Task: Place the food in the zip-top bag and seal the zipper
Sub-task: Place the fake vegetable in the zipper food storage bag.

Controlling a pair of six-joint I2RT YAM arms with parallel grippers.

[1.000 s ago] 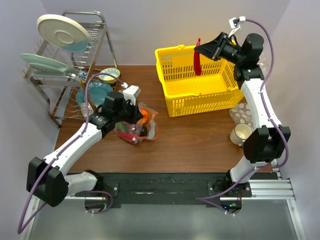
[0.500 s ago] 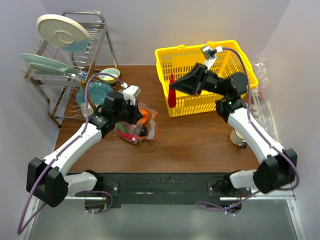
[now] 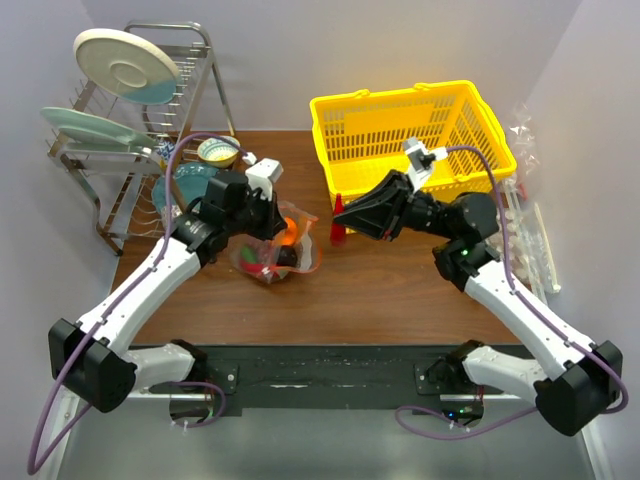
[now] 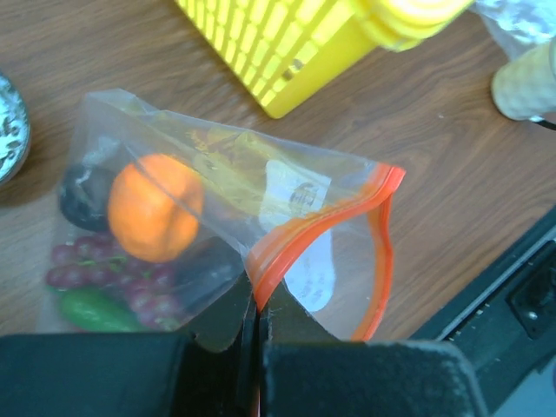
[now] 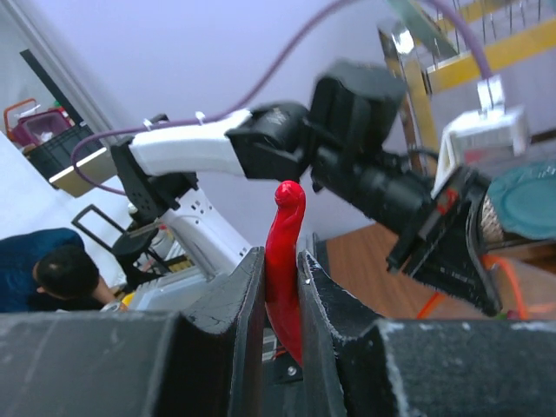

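Left gripper (image 4: 258,317) pinches the zipper (image 4: 300,234); right gripper (image 5: 280,261) clamps a red pepper (image 5: 285,234).
The zip-top bag (image 4: 287,187), mouth gaping, lies on the table (image 3: 400,290) holding orange (image 4: 155,207), grapes (image 4: 95,265) and green vegetable (image 4: 91,310); the pepper hangs at its 2 o'clock, near the yellow basket (image 3: 400,190).

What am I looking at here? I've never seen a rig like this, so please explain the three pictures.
Two robot arms are bolted at the near edge of a wooden table. One picture comes from a fixed camera above and behind them. The other two come from a camera on each wrist. The left tool pinches the zipper of a clear zip-top bag holding an orange, grapes, a dark fruit and a green vegetable. The right tool grips a red chili pepper. A yellow basket and a dish rack stand behind.
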